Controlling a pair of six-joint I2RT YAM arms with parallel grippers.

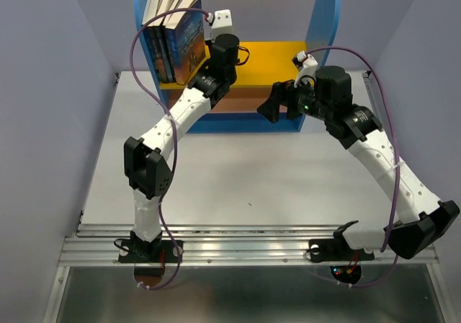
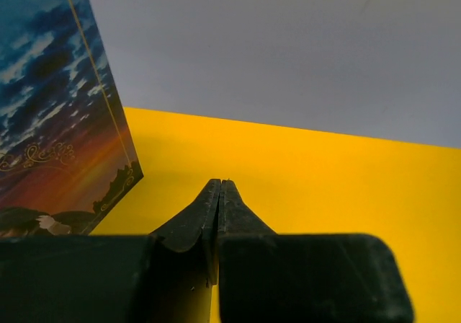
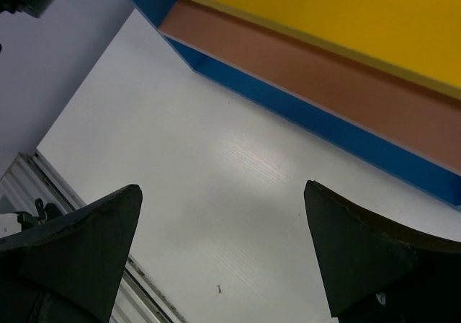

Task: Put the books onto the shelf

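The books (image 1: 173, 38) stand upright in a tight row at the left end of the shelf (image 1: 323, 20), on its yellow upper board (image 1: 274, 52), with the leftmost one against the left side panel (image 1: 142, 6) and their spines facing the near side. The rightmost of them is the sunset-cover book (image 1: 191, 42), its blue sky and orange glow facing right toward the bare part of the board. The left claw (image 2: 220, 189) is clenched, its two dark fingers pressed flat against each other with nothing between them. It points over the yellow board just to the right of the row. In the left wrist view the sunset-cover book (image 2: 57, 121) fills the left edge, beside the claw and apart from the fingertips, with bare yellow board (image 2: 324, 193) between them and out to the right. The right claw (image 3: 222, 187) is released, its fingers spread wide and holding nothing. It hangs over the white table (image 1: 238, 171) just on the near side of the shelf's right half, well apart from the books. Its wrist view looks down past the fingers at bare tabletop (image 3: 180, 157), with the shelf's blue base (image 3: 324, 125), the brownish-pink lower board (image 3: 324, 85) and the yellow board's front edge running across the upper right. From above, no book shows on the table or on the lower board.
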